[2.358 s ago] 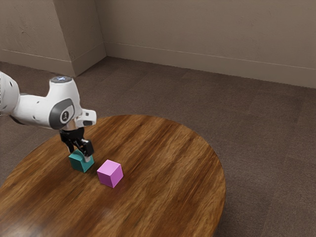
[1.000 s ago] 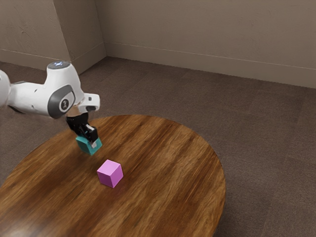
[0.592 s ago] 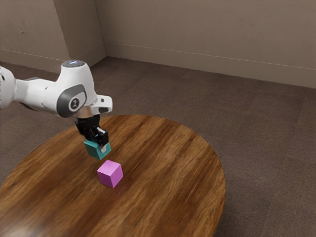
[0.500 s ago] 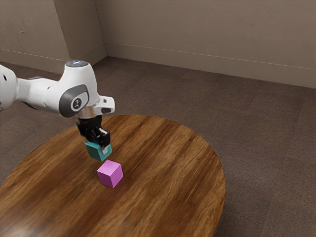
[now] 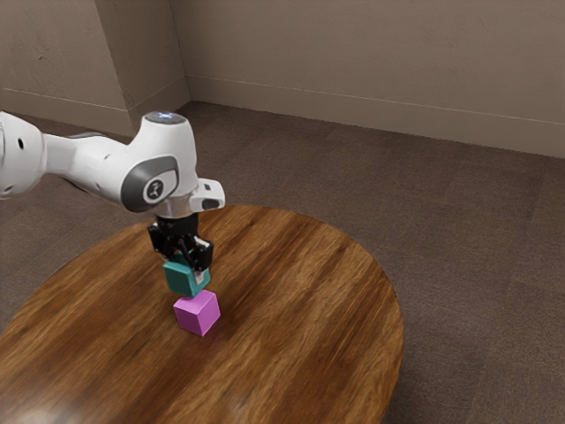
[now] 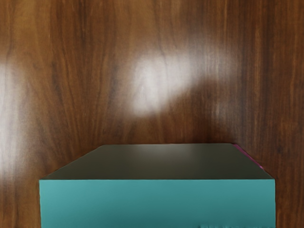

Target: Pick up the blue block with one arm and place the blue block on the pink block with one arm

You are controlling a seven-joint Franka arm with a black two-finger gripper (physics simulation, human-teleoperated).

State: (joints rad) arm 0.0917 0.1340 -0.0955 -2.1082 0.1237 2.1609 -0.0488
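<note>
Blue block [image 5: 184, 279] is off the table, held directly over the pink block. Largest down:
- Round wooden table [image 5: 300, 274].
- 1 arm [image 5: 88, 168] reaches in from the exterior view's left.
- Gripper [image 5: 185, 263] points straight down, both fingers clamped on the blue block's sides.
- Pink block [image 5: 197, 313] sits on the table right under the blue one. Gap or contact between the 2: can't tell.

Risk: wrist view shows a thin pink sliver poking past 1 corner of the blue block [image 6: 156, 202]. I'd judge the stack slightly offset. Released like that, it could land overhanging, tip off, or shove pink sideways.

Orientation: it's a cube, so no long axis. Top face looks level, sides vertical. Yaw vs pink is unclear.
</note>
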